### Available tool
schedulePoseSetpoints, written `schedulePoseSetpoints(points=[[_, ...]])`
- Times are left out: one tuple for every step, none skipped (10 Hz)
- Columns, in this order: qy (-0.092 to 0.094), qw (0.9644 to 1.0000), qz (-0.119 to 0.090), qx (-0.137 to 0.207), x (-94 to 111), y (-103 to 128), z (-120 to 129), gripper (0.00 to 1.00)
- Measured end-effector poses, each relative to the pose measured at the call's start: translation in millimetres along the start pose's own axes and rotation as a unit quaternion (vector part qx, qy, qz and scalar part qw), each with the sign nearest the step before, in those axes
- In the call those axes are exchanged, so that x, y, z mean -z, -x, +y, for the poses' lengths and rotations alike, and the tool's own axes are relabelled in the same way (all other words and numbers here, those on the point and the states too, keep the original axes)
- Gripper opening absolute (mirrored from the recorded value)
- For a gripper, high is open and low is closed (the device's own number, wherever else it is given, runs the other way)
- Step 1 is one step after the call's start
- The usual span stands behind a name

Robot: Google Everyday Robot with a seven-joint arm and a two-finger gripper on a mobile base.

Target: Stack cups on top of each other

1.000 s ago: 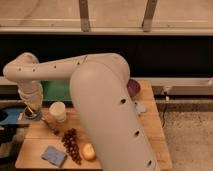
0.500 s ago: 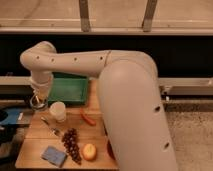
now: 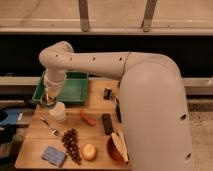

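A cream-white cup (image 3: 58, 111) stands upright on the wooden table (image 3: 95, 135), just in front of the green tray (image 3: 75, 86). My gripper (image 3: 48, 99) hangs from the white arm at the tray's front left corner, just left of and slightly above this cup. A small pale round thing with a darker rim (image 3: 47, 102), apparently the second cup, sits right at the gripper's tip. I cannot tell whether it is held.
On the table lie a red sausage-like piece (image 3: 87, 118), a black bar (image 3: 107, 123), a small black object (image 3: 107, 93), dark grapes (image 3: 71, 144), an orange fruit (image 3: 89, 151), a blue sponge (image 3: 53, 156), a metal utensil (image 3: 50, 127) and a reddish-brown bowl (image 3: 111, 150).
My gripper has moved to the right, from the table's left edge to right beside the cream-white cup. The arm has swung back, uncovering more of the table. The white cup has not moved.
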Motion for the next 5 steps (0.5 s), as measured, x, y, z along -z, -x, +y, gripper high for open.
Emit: schedulePoseSetpoints(points=[[0.005,1.0,0.001,-0.007,-4.4,-3.6,-2.5,0.0],[0.012,0.9998,0.002,-0.014,-12.6,-6.5,-3.9,0.0],[0.016,0.9996,0.004,-0.021,-18.3,-10.7,-7.8,0.0],[0.019,0.9994,0.005,-0.027,-21.8,-14.4,-11.6,0.0],[0.024,0.9991,0.007,-0.033,-27.3,-17.2,-14.3,0.0]])
